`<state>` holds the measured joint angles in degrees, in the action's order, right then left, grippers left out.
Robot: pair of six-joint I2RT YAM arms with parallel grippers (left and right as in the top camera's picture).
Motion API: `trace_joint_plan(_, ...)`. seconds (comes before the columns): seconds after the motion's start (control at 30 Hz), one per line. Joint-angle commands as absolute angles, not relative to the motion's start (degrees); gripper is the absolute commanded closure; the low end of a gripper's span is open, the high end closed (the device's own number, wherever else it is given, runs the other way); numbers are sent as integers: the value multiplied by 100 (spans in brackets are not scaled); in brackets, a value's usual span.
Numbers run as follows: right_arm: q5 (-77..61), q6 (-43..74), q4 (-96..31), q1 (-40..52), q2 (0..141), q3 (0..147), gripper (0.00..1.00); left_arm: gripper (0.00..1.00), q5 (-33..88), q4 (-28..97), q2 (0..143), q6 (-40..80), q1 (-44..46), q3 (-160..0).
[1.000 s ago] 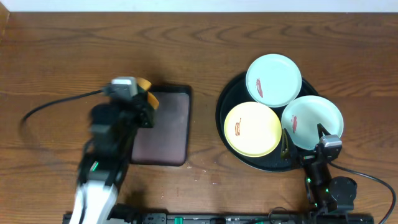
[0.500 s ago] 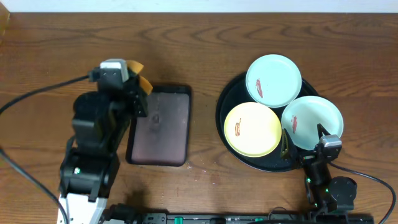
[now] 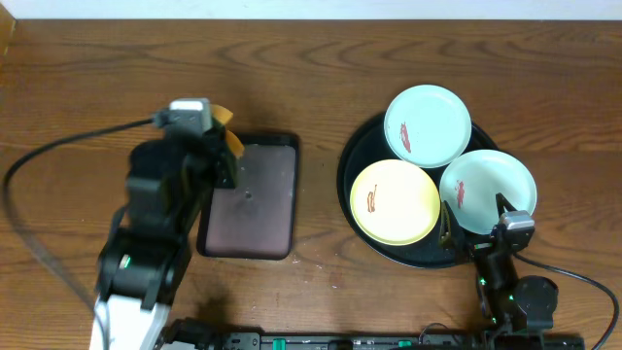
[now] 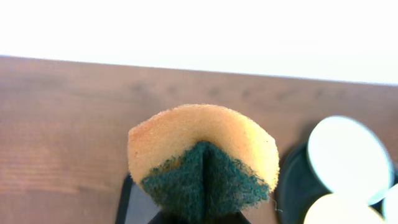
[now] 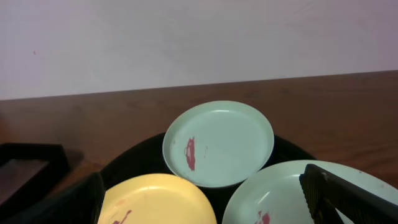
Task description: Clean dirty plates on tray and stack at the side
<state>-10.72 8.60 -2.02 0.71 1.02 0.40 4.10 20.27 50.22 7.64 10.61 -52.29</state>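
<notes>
Fingers of the left gripper (image 3: 222,160) are clamped on a folded sponge (image 4: 202,152), yellow outside and green scourer inside, held above the far left corner of the rectangular tray (image 3: 255,209). Fingers of the right gripper (image 5: 200,180) stand apart and empty, just short of the near mint plate (image 3: 488,190).

We judge the step as sponge in hand, wiping not yet begun. The next move calls for lowering the sponge onto the rectangular tray.

All three plates sit on the round black tray: near mint, yellow plate (image 3: 394,201), far mint plate (image 3: 428,124). Each bears a red-brown smear, and none is stacked.
</notes>
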Motion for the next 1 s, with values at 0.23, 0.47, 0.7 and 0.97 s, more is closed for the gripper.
trace_joint_plan(0.23, -3688, 2591, 2047, 117, 67, 32, 1, 93, 327, 1964, 6676, 777, 1070, -4375)
trace_joint_plan(0.47, -3966, 1673, 1439, 117, 252, 1363, 1, 93, 342, 1918, 5690, 738, 1070, -4770)
trace_joint_plan(0.7, -3253, 351, -1649, 117, 2029, 3935, 1, 93, -220, 1389, 5743, 775, 1070, -3774)
trace_joint_plan(0.97, -4571, 836, -2088, 117, 3319, 4517, 1, 92, 217, 1361, 6386, 773, 1070, -4136)
